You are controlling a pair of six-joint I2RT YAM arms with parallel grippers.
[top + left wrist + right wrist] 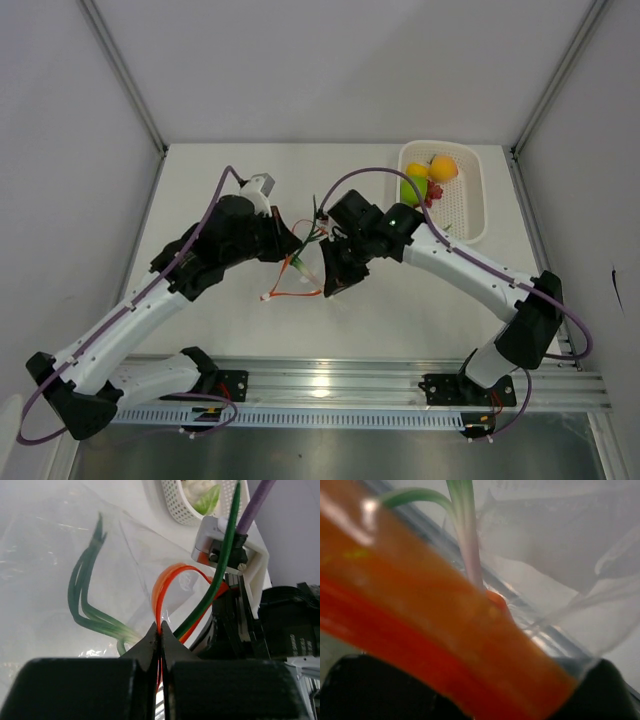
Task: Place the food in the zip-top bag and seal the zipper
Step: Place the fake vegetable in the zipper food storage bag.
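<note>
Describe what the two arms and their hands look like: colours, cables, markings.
Both the left arm and the right arm have white link shells with black joint housings and black bases. A purple cable loops along each. A small green light glows near the right arm's wrist. The left hand and right hand are black; the left's fingers taper to wedge tips.

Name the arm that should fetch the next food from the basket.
Right. The basket sits on its side, while the left tool is shut on the zipper, holding the bag open.
</note>
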